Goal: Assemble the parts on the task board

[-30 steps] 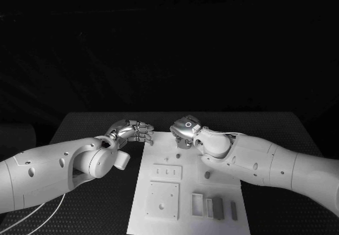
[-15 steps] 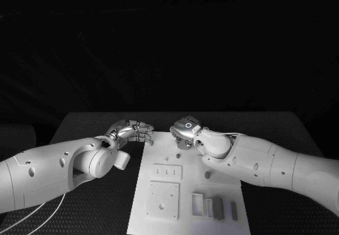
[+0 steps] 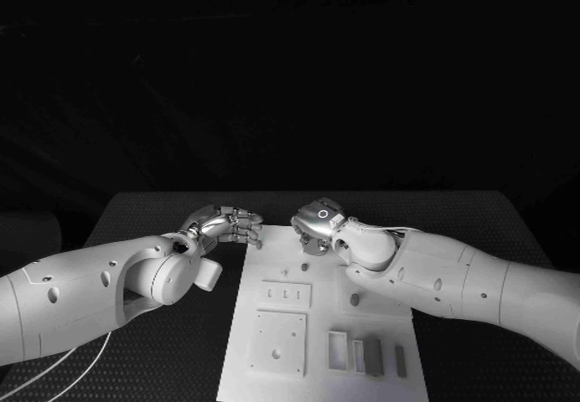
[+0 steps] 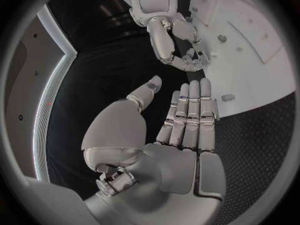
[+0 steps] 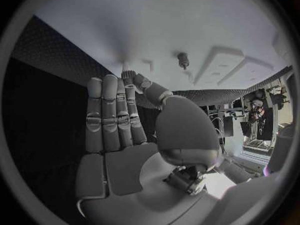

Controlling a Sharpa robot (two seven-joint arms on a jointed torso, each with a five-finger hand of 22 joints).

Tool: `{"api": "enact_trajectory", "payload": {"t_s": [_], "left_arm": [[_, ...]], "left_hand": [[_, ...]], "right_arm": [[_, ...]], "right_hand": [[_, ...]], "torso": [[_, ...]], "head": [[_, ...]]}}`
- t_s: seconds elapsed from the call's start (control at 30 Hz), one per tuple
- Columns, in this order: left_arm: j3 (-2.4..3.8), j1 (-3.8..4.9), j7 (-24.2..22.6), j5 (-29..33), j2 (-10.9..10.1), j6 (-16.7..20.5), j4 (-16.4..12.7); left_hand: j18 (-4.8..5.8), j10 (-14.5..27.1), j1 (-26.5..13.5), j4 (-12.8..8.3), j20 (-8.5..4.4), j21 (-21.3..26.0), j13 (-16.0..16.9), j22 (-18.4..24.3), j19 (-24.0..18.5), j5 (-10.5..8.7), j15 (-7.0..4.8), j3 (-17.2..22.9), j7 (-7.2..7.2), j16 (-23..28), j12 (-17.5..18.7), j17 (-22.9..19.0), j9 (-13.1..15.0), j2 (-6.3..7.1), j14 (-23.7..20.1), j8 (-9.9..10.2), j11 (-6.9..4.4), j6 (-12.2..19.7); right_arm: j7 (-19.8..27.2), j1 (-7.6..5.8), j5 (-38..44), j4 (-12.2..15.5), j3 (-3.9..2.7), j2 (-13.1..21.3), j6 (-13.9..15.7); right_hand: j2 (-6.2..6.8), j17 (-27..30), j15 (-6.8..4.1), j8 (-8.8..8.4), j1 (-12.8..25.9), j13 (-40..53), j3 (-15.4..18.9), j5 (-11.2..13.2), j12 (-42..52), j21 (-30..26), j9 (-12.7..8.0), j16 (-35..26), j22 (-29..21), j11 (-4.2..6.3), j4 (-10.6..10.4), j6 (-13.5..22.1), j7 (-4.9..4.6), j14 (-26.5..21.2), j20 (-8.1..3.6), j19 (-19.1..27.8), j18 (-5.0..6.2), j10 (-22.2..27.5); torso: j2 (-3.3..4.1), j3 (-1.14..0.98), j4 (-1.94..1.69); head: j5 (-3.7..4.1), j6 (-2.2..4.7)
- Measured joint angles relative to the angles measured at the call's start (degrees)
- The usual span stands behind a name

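Nearest me, at the six o'clock end of the task board (image 3: 317, 335), grey parts (image 3: 371, 355) lie untouched in a row beside the raised square plates. Further out a small peg (image 3: 305, 267) stands in the board. At the twelve o'clock edge my left robot hand (image 3: 230, 224) hovers, fingers partly curled, holding nothing; my right robot hand (image 3: 317, 228) is closed on a small part. I judge one small part picked up; next I must place it on the board
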State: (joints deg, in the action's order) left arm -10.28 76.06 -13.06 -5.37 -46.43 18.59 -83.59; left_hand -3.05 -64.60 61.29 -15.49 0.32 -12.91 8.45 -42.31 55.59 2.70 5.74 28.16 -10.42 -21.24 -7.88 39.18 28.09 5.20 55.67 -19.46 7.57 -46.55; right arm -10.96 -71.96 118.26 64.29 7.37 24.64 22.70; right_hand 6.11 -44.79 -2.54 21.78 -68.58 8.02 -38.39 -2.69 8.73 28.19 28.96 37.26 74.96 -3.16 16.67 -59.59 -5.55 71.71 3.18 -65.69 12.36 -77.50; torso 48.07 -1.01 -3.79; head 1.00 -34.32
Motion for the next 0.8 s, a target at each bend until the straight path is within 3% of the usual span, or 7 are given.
{"api": "enact_trajectory", "payload": {"t_s": [0.8], "left_arm": [[0.00, 0.01, -0.02, 0.02, -0.09, 0.00, 0.01]], "left_hand": [[0.08, 0.00, 0.00, 0.00, 0.00, 0.22, 0.04, -0.05, 0.00, 0.00, 0.00, 0.00, 0.00, 0.00, 0.00, 0.15, 0.00, 0.00, 0.00, 0.00, 0.00, 0.00]], "right_arm": [[-0.39, 0.32, -0.61, 0.16, 0.21, 0.73, -0.38]], "right_hand": [[0.00, -0.11, -0.03, 0.00, 0.00, -0.03, -0.13, 0.11, -0.32, 0.21, 0.15, 0.00, -0.02, -0.10, 0.10, 0.00, 0.00, -0.03, 0.01, 0.20, 0.00, -0.11]], "torso": [[0.04, -0.02, 0.04]], "head": [[-0.04, -0.01]]}}
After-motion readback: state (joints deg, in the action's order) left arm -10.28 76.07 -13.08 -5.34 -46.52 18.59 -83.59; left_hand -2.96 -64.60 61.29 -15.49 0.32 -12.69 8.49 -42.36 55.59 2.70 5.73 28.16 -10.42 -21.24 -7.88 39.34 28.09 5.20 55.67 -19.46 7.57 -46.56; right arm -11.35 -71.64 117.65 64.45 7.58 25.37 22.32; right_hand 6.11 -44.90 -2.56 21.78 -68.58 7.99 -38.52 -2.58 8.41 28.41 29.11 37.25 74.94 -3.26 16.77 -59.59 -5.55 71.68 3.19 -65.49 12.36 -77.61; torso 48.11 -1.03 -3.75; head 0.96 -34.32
